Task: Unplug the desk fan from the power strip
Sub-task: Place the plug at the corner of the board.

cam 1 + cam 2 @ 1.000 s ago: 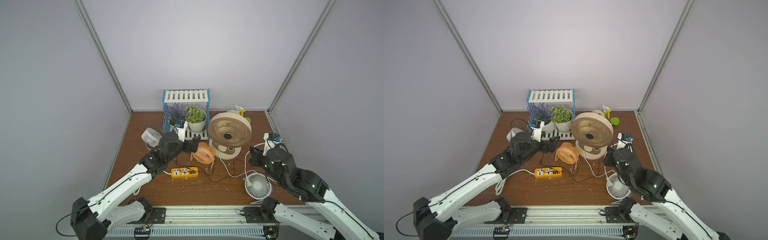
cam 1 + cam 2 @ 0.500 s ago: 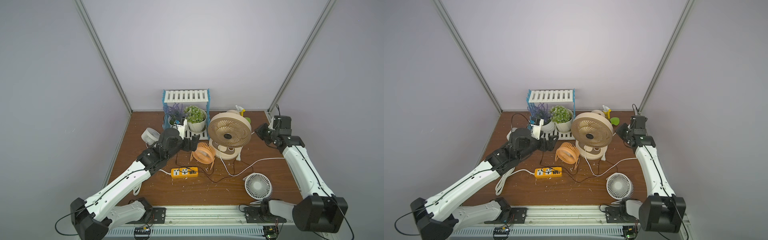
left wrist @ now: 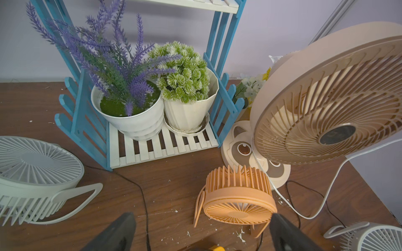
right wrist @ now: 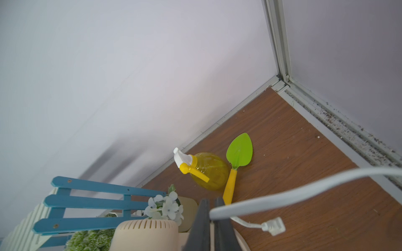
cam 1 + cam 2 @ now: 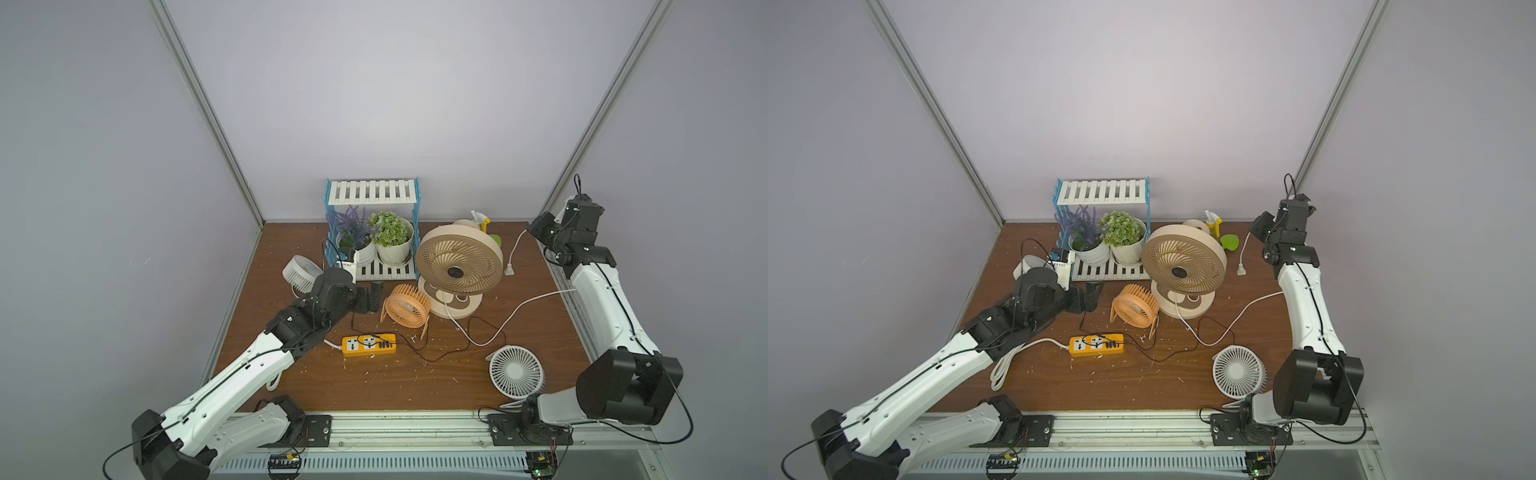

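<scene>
Right wrist: right tool (image 4: 211, 203) pinched on white cord (image 4: 304, 184) | left wrist: left tool (image 3: 202, 217) spread wide, empty

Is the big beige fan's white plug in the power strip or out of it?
Out. The white plug dangles from the white cord pinched in the right gripper, far from the power strip.

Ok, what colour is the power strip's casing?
Orange-yellow. The power strip shows best in a top view, lying flat on the wooden table.
</scene>
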Robot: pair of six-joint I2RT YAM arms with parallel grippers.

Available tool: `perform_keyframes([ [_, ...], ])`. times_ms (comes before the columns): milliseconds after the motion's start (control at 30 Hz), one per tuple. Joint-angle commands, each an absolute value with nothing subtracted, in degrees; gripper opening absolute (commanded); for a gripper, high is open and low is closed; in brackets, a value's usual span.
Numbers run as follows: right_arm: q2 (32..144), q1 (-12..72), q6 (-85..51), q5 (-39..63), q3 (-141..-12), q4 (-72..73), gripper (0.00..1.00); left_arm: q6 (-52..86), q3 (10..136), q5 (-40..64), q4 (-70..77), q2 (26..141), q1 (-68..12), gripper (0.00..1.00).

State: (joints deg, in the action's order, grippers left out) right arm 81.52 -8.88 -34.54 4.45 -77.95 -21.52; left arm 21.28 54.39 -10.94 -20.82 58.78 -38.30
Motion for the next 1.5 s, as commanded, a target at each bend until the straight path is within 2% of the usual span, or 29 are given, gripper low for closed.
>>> perform_keyframes([
  [0, 77.7, -7.4, -27.7, 0.4, -73.9, -18.0, 0.13, 22.8, 53.6, -12.0, -22.1, 60.1, -37.6, 0.99],
  [67, 75.3, -6.8, -27.3, -1.6, -69.8, -15.6, 0.12, 22.8, 54.0, -11.9, -22.3, 60.8, -37.6, 0.99],
  [200, 70.6, -4.6, -25.8, -5.0, -61.7, -10.3, 0.01, 22.6, 54.5, -11.9, -22.2, 61.6, -37.6, 0.99],
  [267, 71.0, -4.4, -26.0, -4.8, -59.6, -9.3, 0.00, 22.4, 54.6, -11.6, -22.3, 62.0, -37.6, 0.99],
  [500, 81.5, -4.4, -25.5, -2.9, -58.4, -1.1, 0.00, 22.8, 54.9, -10.4, -22.9, 63.4, -37.6, 0.99],
  [667, 91.2, -2.2, -25.4, -6.1, -57.2, 10.7, 0.00, 23.3, 55.1, -10.1, -23.9, 64.7, -37.6, 0.99],
  [800, 99.5, -2.1, -23.6, -6.9, -64.0, 12.0, 0.00, 22.5, 56.2, -10.7, -25.1, 66.2, -37.6, 0.99],
  [967, 109.6, -2.2, -20.2, -6.3, -79.3, 10.3, 0.00, 22.2, 57.7, -10.0, -25.3, 69.5, -36.7, 0.99],
  [1333, 123.8, -1.9, -19.7, -4.9, -102.6, 6.1, 0.00, 25.0, 58.6, -8.2, -20.4, 74.8, -33.1, 0.99],
  [1367, 124.7, -1.9, -19.5, -4.9, -103.5, 5.6, 0.08, 25.1, 58.7, -8.3, -20.3, 75.2, -33.0, 0.99],
  [1467, 125.9, -2.0, -19.0, -4.8, -105.1, 3.8, 0.43, 25.1, 59.1, -8.6, -20.4, 76.2, -32.5, 0.99],
])
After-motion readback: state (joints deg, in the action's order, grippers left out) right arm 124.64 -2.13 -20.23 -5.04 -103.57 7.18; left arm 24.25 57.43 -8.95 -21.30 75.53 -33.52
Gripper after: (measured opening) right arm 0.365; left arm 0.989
